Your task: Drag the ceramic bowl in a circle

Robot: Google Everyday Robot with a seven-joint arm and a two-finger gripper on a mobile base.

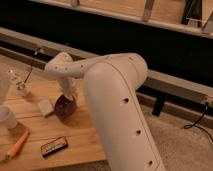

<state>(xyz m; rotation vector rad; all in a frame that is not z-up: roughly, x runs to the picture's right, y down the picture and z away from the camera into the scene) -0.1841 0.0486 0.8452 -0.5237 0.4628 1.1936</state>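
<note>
The gripper (67, 98) was down at the ceramic bowl (62, 111), meeting it from above at the bowl's far rim. Its lower end merged with the dark glaze there, so whether it was apart, together or clamped on the bowl could not be told. Above the bowl the wrist rose to a rounded white joint. From that joint the arm (117, 105) ran to the right of the bowl and then toward the camera as a thick white tube dotted with small dark holes, filling the view in front and to the right of the bowl.

The bowl was dark maroon and glossy; whether it hung from the gripper or rested on the wooden table (80, 135) could not be told.

Just left of the bowl lay a pale square block (46, 106); whether the two touched could not be told. Farther left of the bowl, at the view's edge, stood a white cup (6, 118). Left of the bowl and nearer the camera lay an orange, carrot-like thing (18, 145). In front of the bowl, well apart from it, lay a flat dark bar (54, 146) with a pale label. Behind and left of the bowl stood a small clear object (21, 86), with a thin dark cable (31, 62) rising beyond it.

Behind the bowl, past the table's far edge, a pale rail (175, 82) ran across under a dark wall. Well to the right of the bowl lay grey floor (185, 150).
</note>
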